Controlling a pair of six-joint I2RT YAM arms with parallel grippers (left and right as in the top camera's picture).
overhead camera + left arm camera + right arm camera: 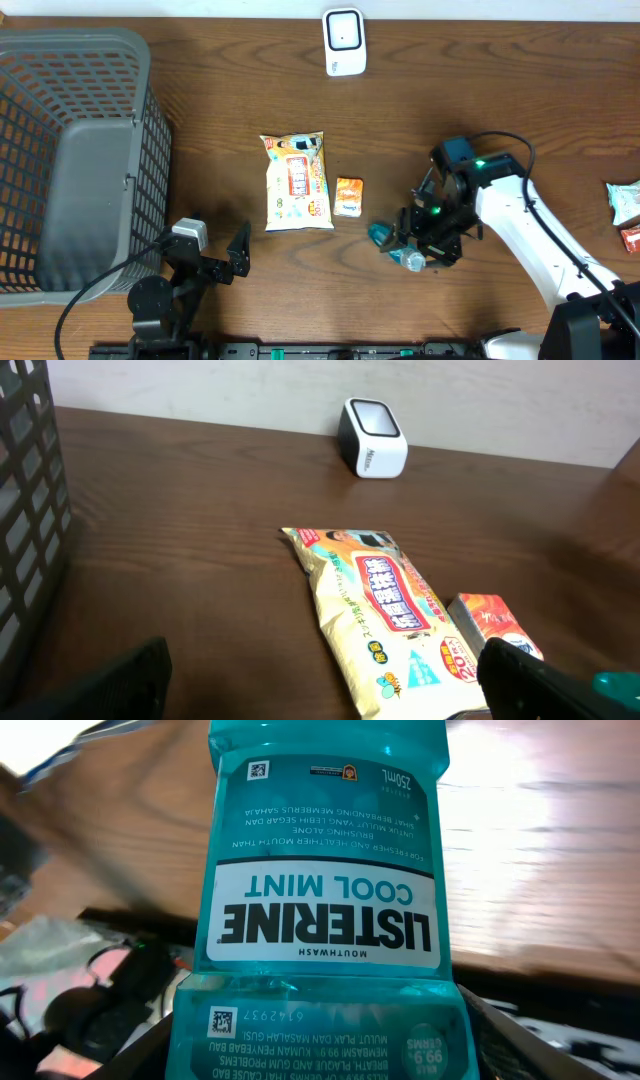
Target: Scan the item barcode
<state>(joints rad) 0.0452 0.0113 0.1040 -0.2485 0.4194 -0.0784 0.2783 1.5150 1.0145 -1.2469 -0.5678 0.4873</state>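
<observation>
A teal Listerine Cool Mint mouthwash bottle fills the right wrist view, its label upside down and a small square code on its lower panel. My right gripper is shut on it, one dark finger against each side. Overhead, the bottle pokes out to the left of the right gripper, right of the table's middle. The white scanner stands at the far edge, well away from the bottle. My left gripper is open and empty near the front edge, facing the scanner.
A yellow wipes pack and a small orange box lie mid-table, between the two grippers. A grey mesh basket takes up the left side. Two small packets lie at the right edge.
</observation>
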